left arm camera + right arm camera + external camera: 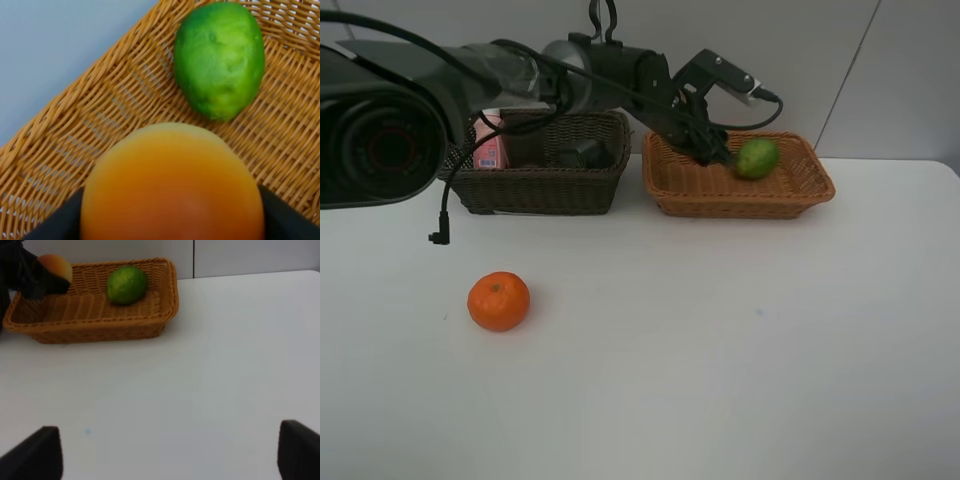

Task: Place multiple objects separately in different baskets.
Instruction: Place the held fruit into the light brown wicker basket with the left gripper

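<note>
Showing white print, unreadable: pink bottle (488, 143).

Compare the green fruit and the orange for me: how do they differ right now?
The green fruit lies inside the light tan basket; the orange sits on the bare white table, in no basket. The green fruit is oval with a dimpled skin; the orange is rounder. The left gripper, holding a peach-like fruit, hangs right beside the green fruit, far from the orange. Neither of the two is gripped.
</note>
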### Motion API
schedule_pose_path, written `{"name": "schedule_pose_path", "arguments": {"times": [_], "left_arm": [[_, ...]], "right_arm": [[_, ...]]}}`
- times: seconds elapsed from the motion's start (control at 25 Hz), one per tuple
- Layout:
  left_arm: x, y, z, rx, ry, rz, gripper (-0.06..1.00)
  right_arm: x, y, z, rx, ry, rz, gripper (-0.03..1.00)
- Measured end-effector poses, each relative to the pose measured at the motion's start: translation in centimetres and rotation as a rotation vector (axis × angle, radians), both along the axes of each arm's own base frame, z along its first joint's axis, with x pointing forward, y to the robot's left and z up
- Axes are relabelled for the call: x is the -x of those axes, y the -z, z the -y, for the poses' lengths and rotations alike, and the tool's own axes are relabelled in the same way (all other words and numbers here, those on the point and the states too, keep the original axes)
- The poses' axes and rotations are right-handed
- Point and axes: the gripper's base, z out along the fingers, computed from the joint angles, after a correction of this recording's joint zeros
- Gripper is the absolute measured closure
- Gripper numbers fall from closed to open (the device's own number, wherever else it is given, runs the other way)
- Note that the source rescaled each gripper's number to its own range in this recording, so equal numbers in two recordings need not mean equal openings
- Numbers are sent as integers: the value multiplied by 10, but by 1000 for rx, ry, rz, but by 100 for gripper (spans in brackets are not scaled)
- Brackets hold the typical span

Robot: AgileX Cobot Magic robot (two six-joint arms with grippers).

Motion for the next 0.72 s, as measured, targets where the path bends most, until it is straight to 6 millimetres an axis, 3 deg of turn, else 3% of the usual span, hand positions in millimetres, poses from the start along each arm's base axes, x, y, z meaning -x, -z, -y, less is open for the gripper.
{"name": "schedule_pose_path", "arguments": {"times": [0.24,0.44,0.72], "left_arm": [[0,0,0,0,2,5,18],[-2,-3,1,22,1,35,4],[-2,-3,2,32,-3,35,3]], "right_arm": [[0,0,0,0,0,0,-3],[0,0,0,0,0,0,-3],[0,0,0,0,0,0,-3]]}}
